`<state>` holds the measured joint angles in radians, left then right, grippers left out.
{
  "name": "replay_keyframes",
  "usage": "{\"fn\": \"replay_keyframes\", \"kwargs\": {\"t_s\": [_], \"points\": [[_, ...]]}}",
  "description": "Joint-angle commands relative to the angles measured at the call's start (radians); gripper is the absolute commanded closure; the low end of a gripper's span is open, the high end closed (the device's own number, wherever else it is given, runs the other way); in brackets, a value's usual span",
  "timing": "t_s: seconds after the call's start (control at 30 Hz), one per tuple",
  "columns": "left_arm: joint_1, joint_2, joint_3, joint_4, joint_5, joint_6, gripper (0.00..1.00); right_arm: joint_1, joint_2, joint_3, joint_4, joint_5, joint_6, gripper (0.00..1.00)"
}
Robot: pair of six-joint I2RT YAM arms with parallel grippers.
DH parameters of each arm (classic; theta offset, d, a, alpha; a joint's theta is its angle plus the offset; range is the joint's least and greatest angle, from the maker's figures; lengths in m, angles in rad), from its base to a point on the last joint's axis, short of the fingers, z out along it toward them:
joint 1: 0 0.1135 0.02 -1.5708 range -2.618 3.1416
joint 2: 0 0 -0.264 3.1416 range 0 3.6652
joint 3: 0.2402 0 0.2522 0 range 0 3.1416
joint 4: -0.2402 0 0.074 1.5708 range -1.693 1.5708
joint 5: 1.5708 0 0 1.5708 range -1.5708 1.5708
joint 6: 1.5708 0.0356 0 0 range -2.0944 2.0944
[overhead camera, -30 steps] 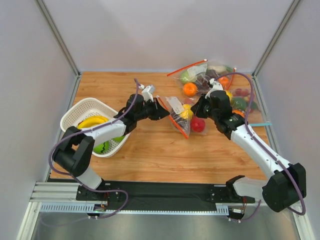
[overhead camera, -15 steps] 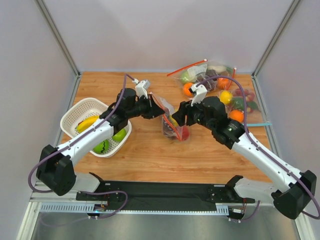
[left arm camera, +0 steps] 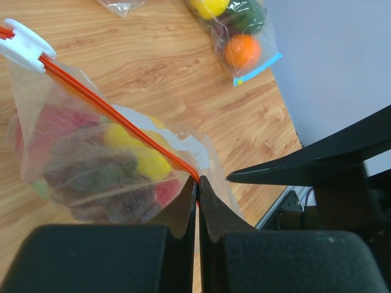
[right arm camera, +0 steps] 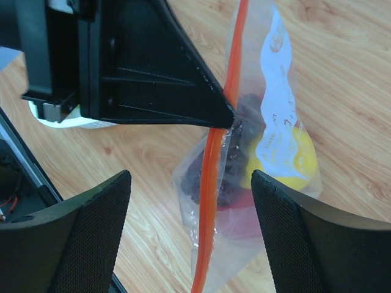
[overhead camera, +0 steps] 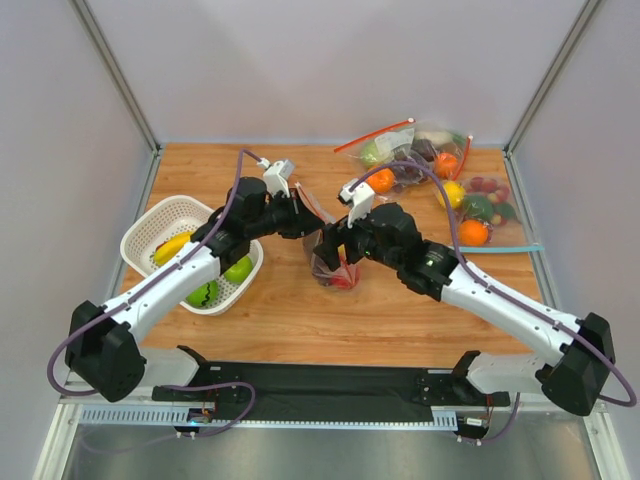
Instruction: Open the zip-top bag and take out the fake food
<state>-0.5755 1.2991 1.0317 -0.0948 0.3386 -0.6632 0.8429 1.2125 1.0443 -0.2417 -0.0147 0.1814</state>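
At the middle of the table (overhead camera: pixel 280 310), the zip-top bag (left arm camera: pixel 91 165) is held partway along its red strip (left arm camera: pixel 110 110), on which the left gripper (left arm camera: pixel 197 186) is clamped. From those fingertips the strip, the bag's long axis, runs towards 10 o'clock and on past the white slider (left arm camera: pixel 24 46). The right gripper (right arm camera: pixel 189 177) is spread wide, and the strip passes from 12 to 6 o'clock between its fingers, seemingly untouched. The fake food (left arm camera: pixel 140 159) is pooled below the strip.

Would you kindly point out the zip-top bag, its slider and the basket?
zip-top bag (left arm camera: pixel 91 165), left wrist view, clear side wall.
slider (left arm camera: pixel 24 46), left wrist view, its white middle.
basket (overhead camera: pixel 150 224), top external view, left wall.
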Motion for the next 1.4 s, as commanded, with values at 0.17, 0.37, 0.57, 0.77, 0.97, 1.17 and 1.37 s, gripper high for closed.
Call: {"fn": "replay_keyframes", "kwargs": {"t_s": [0.17,0.37,0.57,0.77,0.97,1.17,1.37], "points": [[-0.004,-0.064,0.042,0.059,0.03,-0.027,1.0,0.044,0.133,0.049,0.076,0.123,-0.066,0.19],[-0.004,-0.096,0.022,0.035,0.056,-0.03,1.0,0.042,0.177,0.04,0.102,0.28,-0.095,0.27],[-0.004,-0.11,-0.001,0.038,0.131,-0.024,1.0,0.021,0.193,0.037,0.119,0.25,-0.089,0.84],[0.012,-0.168,-0.005,0.003,0.114,0.109,0.46,-0.051,0.148,-0.013,0.143,0.095,-0.007,1.0],[0.089,-0.309,-0.044,-0.016,0.088,0.266,0.31,-0.178,0.085,-0.055,0.165,-0.149,0.078,1.0],[0.204,-0.293,-0.172,0.165,0.198,0.231,0.27,-0.289,0.064,-0.119,0.24,-0.385,0.136,1.0],[0.217,-0.204,-0.242,0.408,0.321,0.217,0.24,-0.373,0.084,-0.141,0.34,-0.586,0.245,1.0]]}}
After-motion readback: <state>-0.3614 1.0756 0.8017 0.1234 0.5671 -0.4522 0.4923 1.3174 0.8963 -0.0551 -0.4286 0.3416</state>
